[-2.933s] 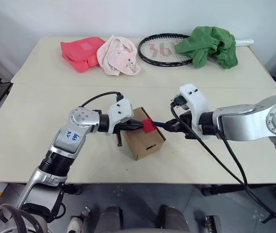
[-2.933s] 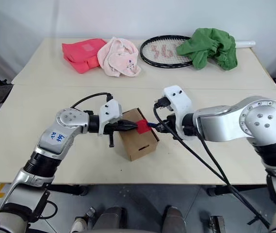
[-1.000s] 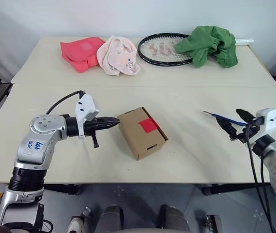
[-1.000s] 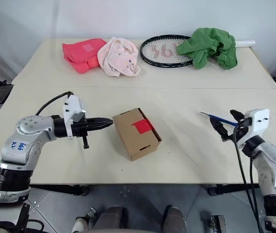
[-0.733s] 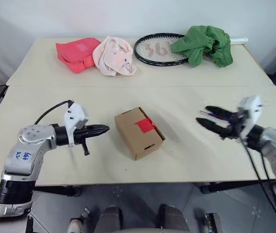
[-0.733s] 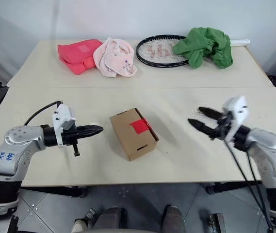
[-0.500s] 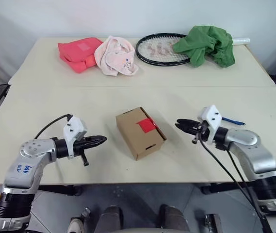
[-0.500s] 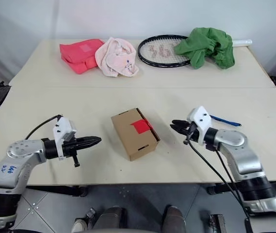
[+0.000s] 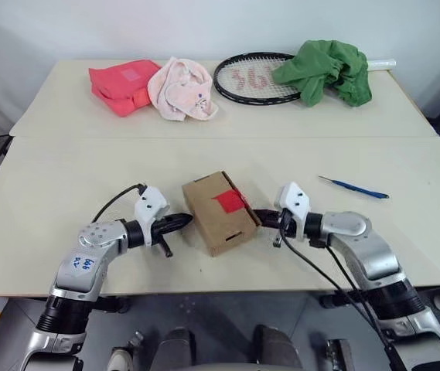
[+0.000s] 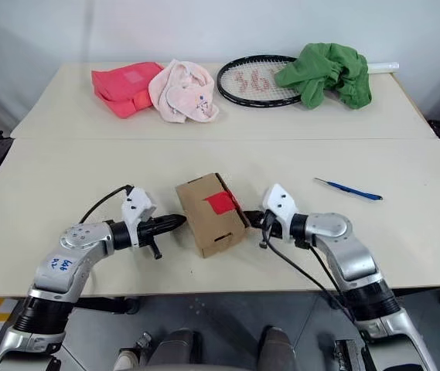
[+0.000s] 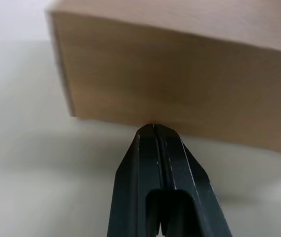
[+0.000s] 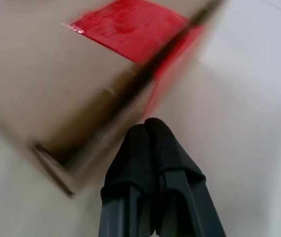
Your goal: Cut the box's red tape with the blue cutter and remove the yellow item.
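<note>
The brown cardboard box point(image 9: 218, 219) sits closed at the table's middle, with the red tape point(image 9: 233, 202) across its lid edge. My left gripper point(image 9: 185, 220) is shut and empty, and its tip is at the box's left wall point(image 11: 180, 89). My right gripper point(image 9: 257, 217) is also shut and empty, its tip point(image 12: 147, 126) against the box's right side just below the red tape point(image 12: 130, 27). The blue cutter point(image 9: 355, 188) lies loose on the table, well to the right of the box. The yellow item is hidden.
Along the far edge of the table lie a pink-red pouch point(image 9: 121, 83), a pale pink cloth point(image 9: 182, 87), a racket point(image 9: 247, 78) and a green cloth point(image 9: 324, 68). A seam point(image 9: 88, 137) runs across the table between them and the box.
The right gripper let go of the blue cutter, which now lies on the table at the right, then shut and swung left to the box. The left gripper sank lower beside the box.
</note>
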